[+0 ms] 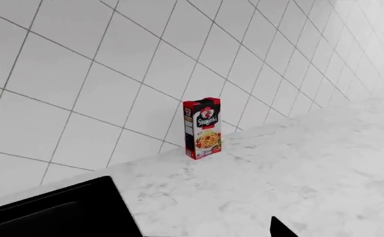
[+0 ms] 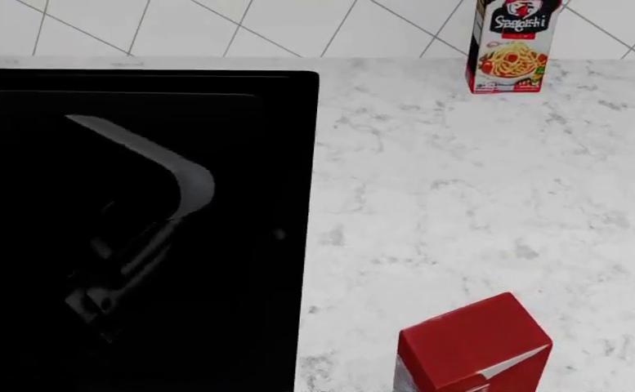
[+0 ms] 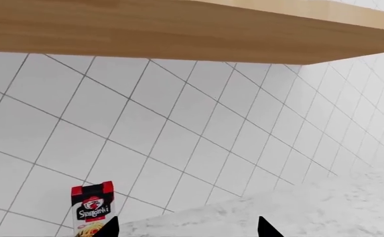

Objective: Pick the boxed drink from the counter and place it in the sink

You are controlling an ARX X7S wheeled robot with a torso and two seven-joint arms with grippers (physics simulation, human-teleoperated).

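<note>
Standing gabled red boxed drink [image 2: 473,347] | veined marble counter [image 2: 459,188] | matte black sink [image 2: 131,220] | right gripper [image 3: 186,228] apart, left unclear

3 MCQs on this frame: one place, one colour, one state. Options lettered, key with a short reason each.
1. Where does the spaghetti box stand?
A. in the sink
B. on the counter by the tiled wall
C. beside the boxed drink

2. What colour is the sink?
A. silver
B. white
C. black

3. How is the boxed drink now?
A. upright on the counter, free of any gripper
B. lying in the sink
C. held in the air

Key: 1 B, its base sits at the wall edge; 2 C, the basin is matte black; 3 A, no gripper touches it in the head view.
</note>
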